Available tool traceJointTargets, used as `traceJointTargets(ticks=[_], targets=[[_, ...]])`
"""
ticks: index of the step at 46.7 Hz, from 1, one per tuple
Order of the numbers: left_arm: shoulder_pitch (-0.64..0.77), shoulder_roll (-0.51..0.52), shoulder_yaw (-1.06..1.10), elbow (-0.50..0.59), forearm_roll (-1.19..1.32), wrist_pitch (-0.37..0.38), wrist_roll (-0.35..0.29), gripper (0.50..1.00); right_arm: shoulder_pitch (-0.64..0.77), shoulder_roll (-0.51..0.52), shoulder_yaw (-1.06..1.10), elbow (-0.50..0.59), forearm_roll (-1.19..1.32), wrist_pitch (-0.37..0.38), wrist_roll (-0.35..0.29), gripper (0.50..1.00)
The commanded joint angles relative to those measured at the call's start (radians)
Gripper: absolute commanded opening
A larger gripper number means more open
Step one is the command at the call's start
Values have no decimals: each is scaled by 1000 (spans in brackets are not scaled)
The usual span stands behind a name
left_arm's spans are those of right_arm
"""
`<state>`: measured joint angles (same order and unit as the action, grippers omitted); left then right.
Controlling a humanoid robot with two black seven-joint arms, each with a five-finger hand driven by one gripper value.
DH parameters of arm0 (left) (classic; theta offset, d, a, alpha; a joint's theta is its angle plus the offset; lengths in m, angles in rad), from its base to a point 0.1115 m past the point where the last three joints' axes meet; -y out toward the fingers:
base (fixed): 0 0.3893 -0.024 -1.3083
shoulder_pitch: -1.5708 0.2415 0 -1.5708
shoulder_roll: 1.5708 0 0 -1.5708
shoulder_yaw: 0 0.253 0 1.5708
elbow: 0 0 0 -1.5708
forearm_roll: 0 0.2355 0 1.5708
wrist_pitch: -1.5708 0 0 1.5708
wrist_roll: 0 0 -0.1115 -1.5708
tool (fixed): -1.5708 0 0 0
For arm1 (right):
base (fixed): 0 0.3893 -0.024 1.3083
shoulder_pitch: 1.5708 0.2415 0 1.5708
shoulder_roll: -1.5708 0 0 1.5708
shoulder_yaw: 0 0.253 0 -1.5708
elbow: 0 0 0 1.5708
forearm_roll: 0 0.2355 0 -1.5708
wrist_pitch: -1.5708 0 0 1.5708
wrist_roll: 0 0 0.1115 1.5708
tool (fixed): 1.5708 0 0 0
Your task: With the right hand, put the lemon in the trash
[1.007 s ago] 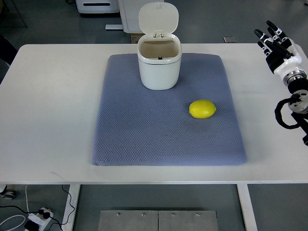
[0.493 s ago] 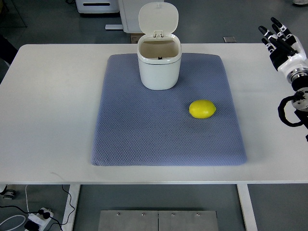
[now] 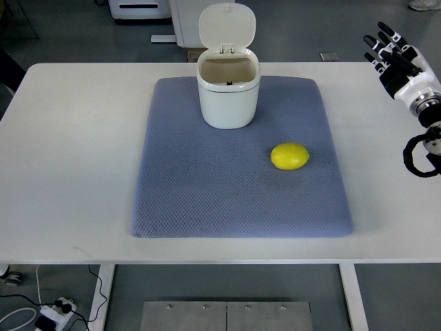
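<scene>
Lemon (image 3: pixel 289 156) lies on the blue-grey mat (image 3: pixel 207 200), right of centre, long axis roughly left-right, nothing touching it. Trash bin (image 3: pixel 229 93) stands upright at the far middle of the mat, flip lid (image 3: pixel 227 25) tipped back, mouth open and unobstructed. Bin sits up and to the left of the lemon, clearly apart from it.

Handling guess: lemon looks small, firm, light, smooth waxy peel, so a bit slippery and likely to roll if nudged from one side. The textured mat should hold it somewhat. Not fragile, moderate squeeze is fine. Best hold is probably across the short middle, fingers on the far side and thumb on the near side, coming down from above so it gets trapped rather than pushed.

Right hand (image 3: pixel 396 61) is at the far right edge of the white table (image 3: pixel 76 152), off the mat, arm entering from the right. Fingers (image 3: pixel 383 43) are extended and slightly spread, pointing away and to the left, holding nothing. Lemon is well apart from them, nearer the robot and to the left of the hand. No contact, grasp not yet begun; the hand needs to cross onto the mat and lower over the fruit. Left arm is not visible.
</scene>
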<state>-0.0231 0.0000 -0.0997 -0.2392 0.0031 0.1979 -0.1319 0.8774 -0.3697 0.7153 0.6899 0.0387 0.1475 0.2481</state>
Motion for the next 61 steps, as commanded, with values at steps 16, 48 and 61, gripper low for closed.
traceJointTargets(ticks=[16, 48, 61], targets=[[0, 0, 0, 0, 0, 0, 0, 1000, -49, -124, -30, 69, -13, 11, 30, 1000], [0, 0, 0, -2, 0, 0, 0, 1000, -126, -393, -215, 335, -149, 101, 212, 1000], [0, 0, 0, -2, 0, 0, 0, 1000, -129, -436, -319, 490, -212, -19, 234, 1000]])
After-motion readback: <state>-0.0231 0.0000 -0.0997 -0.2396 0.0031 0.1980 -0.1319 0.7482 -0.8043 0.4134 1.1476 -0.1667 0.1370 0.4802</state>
